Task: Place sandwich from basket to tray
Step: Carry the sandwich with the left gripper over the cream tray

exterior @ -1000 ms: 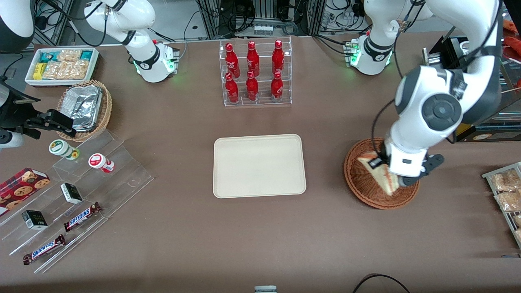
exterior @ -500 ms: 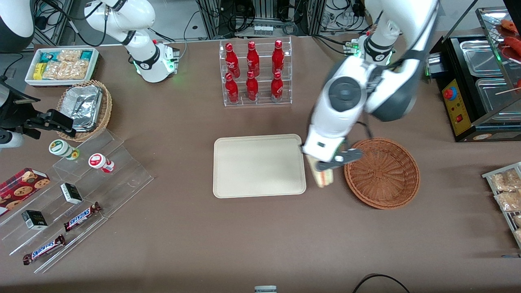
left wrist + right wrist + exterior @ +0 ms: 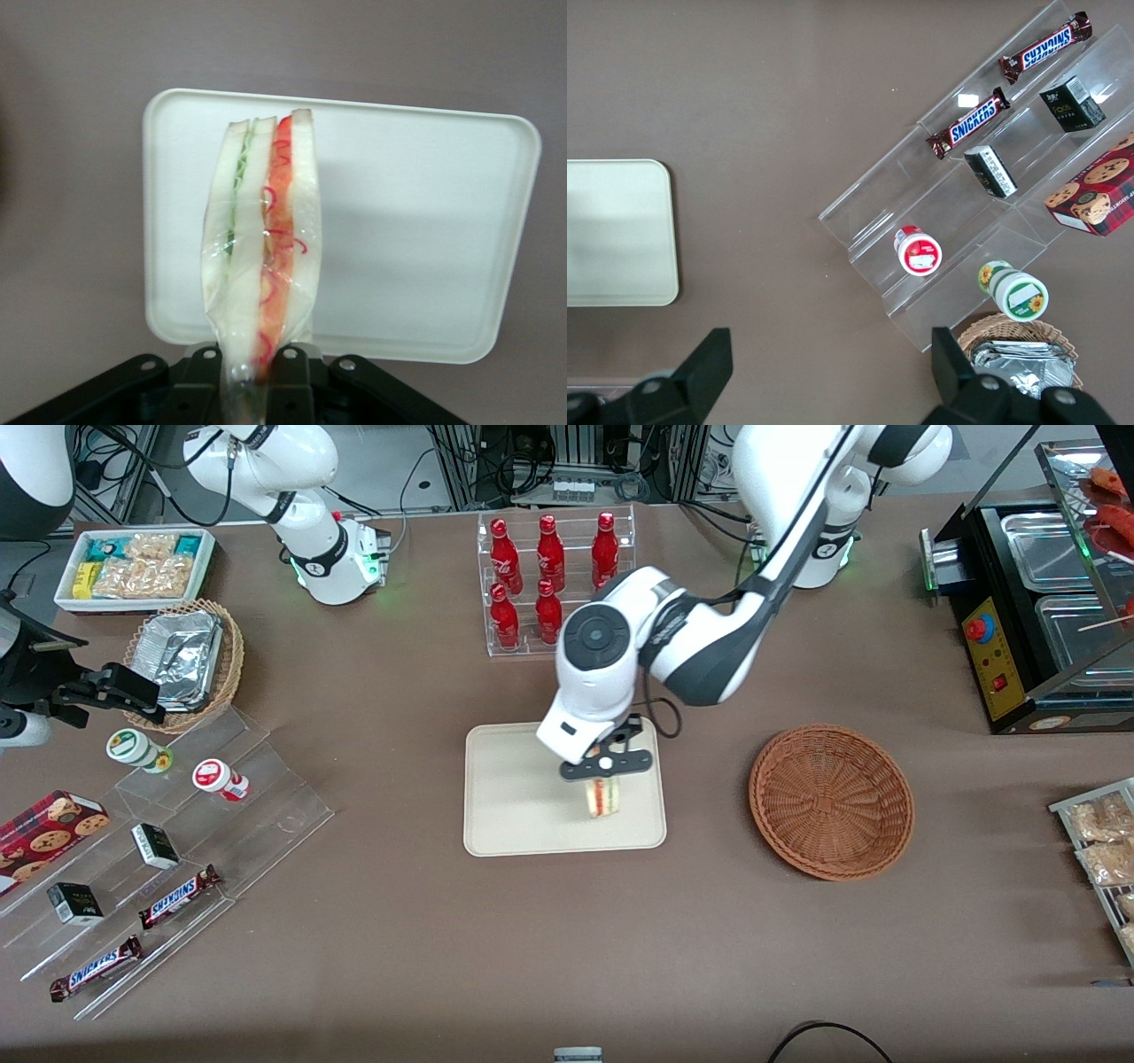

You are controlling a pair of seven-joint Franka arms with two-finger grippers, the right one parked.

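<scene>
Your brown tabletop [image 3: 399,957] carries the cream tray [image 3: 514,815] at centre and the woven basket [image 3: 831,802] toward the working arm's end. The gripper [image 3: 602,772] hangs above the tray, clamped on the sandwich [image 3: 603,797]. Bottle rack [image 3: 556,584] sits farther from the camera; clear stepped display [image 3: 177,850] toward the parked arm's end.

Left arm extended, gripper [image 3: 605,771] pointing down, fingers clamped.

Tray [image 3: 620,257] — flat, cream.
</scene>
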